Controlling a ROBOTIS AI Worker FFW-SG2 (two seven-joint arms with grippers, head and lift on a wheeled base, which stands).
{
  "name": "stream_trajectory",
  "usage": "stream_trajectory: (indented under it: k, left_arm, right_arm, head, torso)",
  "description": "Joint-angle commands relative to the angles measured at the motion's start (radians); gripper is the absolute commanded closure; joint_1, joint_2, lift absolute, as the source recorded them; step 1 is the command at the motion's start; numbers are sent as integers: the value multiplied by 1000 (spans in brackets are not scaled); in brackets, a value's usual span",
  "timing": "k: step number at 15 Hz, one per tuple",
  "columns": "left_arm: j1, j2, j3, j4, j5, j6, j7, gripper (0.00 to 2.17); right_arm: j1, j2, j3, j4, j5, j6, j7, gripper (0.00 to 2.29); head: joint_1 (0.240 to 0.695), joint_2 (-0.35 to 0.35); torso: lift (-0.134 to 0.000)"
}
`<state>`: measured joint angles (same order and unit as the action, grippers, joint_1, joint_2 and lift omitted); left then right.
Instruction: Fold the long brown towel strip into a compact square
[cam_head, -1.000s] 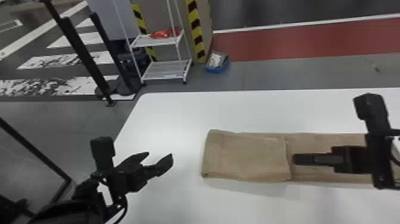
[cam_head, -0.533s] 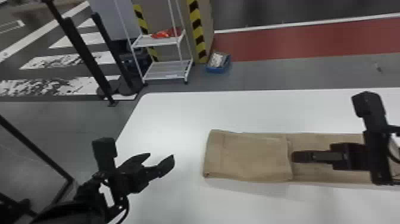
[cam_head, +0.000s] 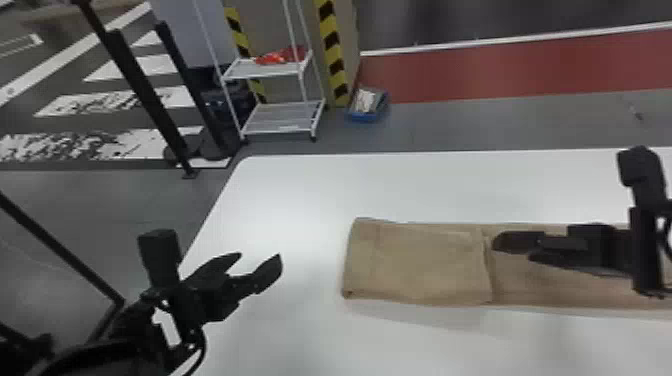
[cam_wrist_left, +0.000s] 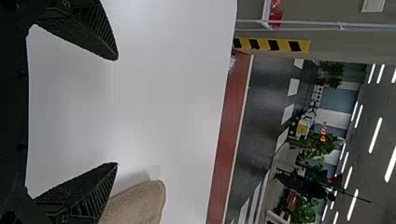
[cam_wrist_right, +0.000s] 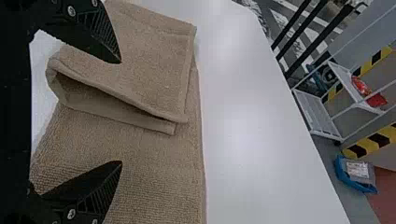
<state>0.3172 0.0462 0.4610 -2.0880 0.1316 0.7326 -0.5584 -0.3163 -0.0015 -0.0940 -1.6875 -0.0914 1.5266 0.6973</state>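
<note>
My left gripper (cam_head: 260, 262) stands open above the table, left of the towel and apart from it. The brown towel (cam_head: 420, 265) lies lengthwise, its left part folded over in layers and its single strip running right beneath my right gripper (cam_head: 510, 250). In the left wrist view the left gripper (cam_wrist_left: 116, 112) has nothing between its spread fingers, and a rounded towel corner (cam_wrist_left: 137, 205) shows beside one of them. The right wrist view has the right gripper (cam_wrist_right: 121, 112) open over the towel, with the raised fold edge (cam_wrist_right: 116, 100) between its fingers, not gripped.
The white table (cam_head: 300, 200) reaches past the towel on its far, near and left sides. Beyond it on the floor stand a white shelf rack (cam_head: 280, 117) with a red item, a blue bin (cam_head: 367, 115) and black posts (cam_head: 145, 95).
Over the last second my right gripper has shifted and turned slightly, and its fingers are still spread in the head view. The left gripper has shifted slightly left, and the towel looks unchanged.
</note>
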Motion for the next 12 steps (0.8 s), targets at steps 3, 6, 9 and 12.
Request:
stream_trajectory:
  k: [3,6,9,12]
  left_arm:
    - [23,-2,18,-26,23,0,-1,80]
    - [31,-8,8,-35,22,-3,-1,80]
    - [33,-14,5,-33,20,-3,-3,80]
    - [40,-16,4,-35,20,-6,-3,80]
  right_arm:
    - [-1,2,-53,71,-90,19,22,151]
    - [-1,2,-90,103,-133,13,41,178]
    - [-3,2,-98,126,-134,10,41,215]
    - [-21,2,-98,157,-125,10,39,286]
  head:
    - [695,303]
    - [695,315]
    - [695,307]
    - [695,304]
  torso:
    - [-125]
    - [-125]
    - [-125]
    - [-125]
